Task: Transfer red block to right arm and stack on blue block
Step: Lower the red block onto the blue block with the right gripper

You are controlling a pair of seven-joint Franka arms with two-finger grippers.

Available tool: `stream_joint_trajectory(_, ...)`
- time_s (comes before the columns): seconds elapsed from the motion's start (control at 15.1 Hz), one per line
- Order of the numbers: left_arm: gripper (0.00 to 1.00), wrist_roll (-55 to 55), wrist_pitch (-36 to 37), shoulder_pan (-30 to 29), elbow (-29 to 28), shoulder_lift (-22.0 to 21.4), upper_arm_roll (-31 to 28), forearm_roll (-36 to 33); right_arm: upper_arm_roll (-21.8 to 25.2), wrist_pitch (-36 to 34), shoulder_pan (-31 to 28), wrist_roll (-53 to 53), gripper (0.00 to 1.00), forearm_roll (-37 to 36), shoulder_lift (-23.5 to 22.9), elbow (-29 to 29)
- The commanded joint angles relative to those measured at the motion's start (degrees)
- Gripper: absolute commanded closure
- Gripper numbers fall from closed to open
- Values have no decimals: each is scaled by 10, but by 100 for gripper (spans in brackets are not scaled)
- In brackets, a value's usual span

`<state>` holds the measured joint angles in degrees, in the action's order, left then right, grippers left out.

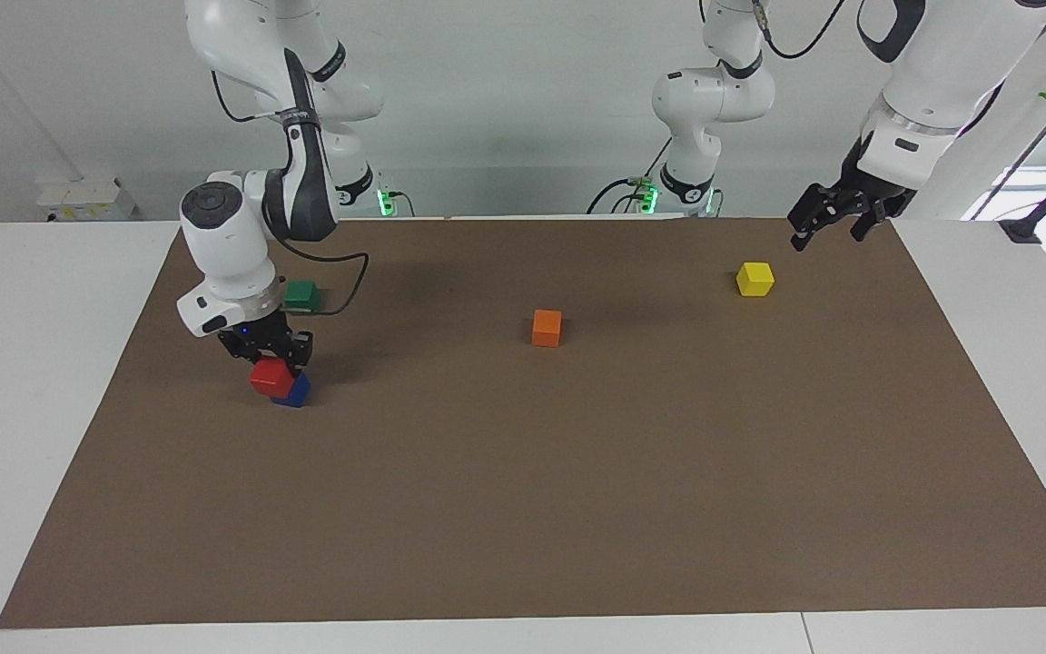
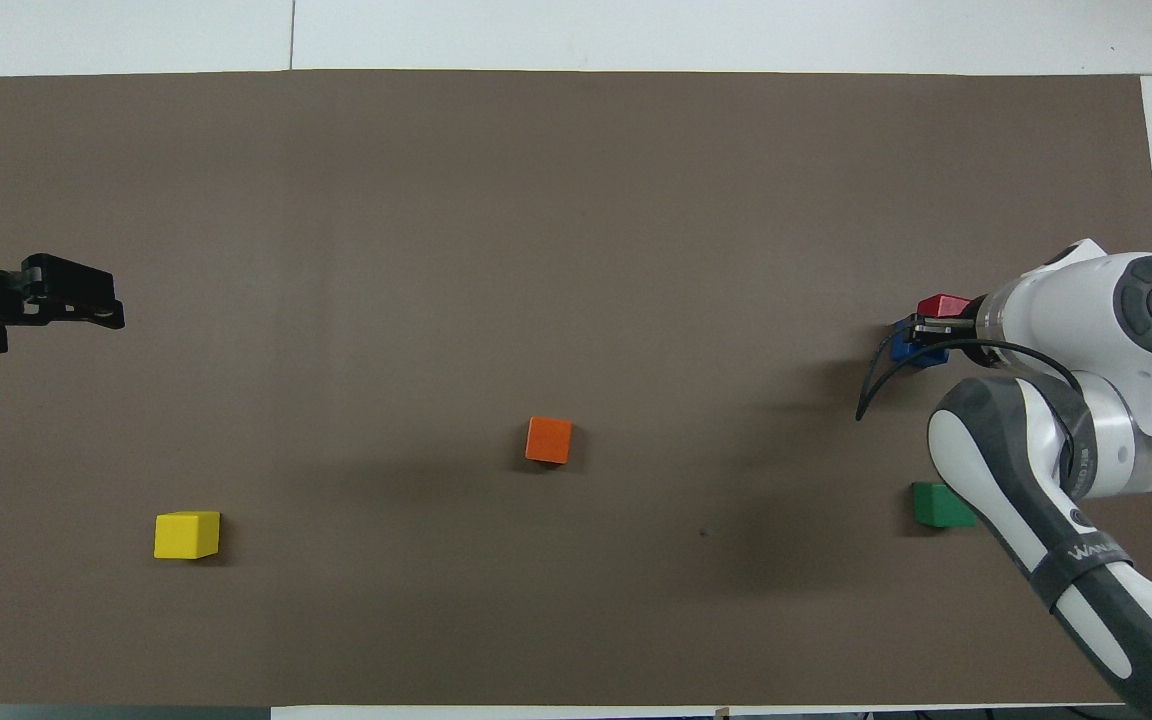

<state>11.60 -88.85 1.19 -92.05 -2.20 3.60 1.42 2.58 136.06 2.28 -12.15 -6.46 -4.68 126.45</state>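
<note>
My right gripper (image 1: 272,358) is shut on the red block (image 1: 270,377) at the right arm's end of the mat. The red block hangs low over the blue block (image 1: 296,391) and is shifted off it toward the right arm's end, hiding most of it. Whether the two touch I cannot tell. In the overhead view the red block (image 2: 942,304) shows just past the right gripper (image 2: 936,325), with the blue block (image 2: 908,348) peeking out beneath. My left gripper (image 1: 827,221) waits open in the air over the left arm's end of the mat, away from the yellow block (image 1: 754,278).
A green block (image 1: 302,293) lies close to the right arm's wrist, nearer to the robots than the blue block. An orange block (image 1: 547,327) sits mid-mat. The brown mat (image 1: 577,509) covers the table. A black cable loops off the right wrist.
</note>
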Motion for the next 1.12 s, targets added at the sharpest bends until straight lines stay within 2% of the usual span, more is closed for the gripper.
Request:
stream_joint_trajectory(0.0,0,4,4,-3,-15,-14,1,5,-7,12,-3,-29,100,-7,6,12)
stream_joint_trajectory(0.53,0,4,4,-3,-15,-14,1,5,-7,14,-3,-34,100,-7,13,34)
stream_joint_trajectory(0.59,0,4,4,-3,-15,-14,1,5,-7,14,-3,-34,66,-7,13,33)
stream_joint_trajectory(0.66,0,4,4,-4,-15,-14,1,5,-7,13,-3,-34,7,-7,13,33)
stream_joint_trajectory(0.73,0,4,4,-4,-15,-14,1,5,-7,13,-3,-35,0,-7,12,29)
stream_joint_trajectory(1.06,0,4,4,-4,-15,-14,1,5,-8,1,-2,-40,0,-7,8,8)
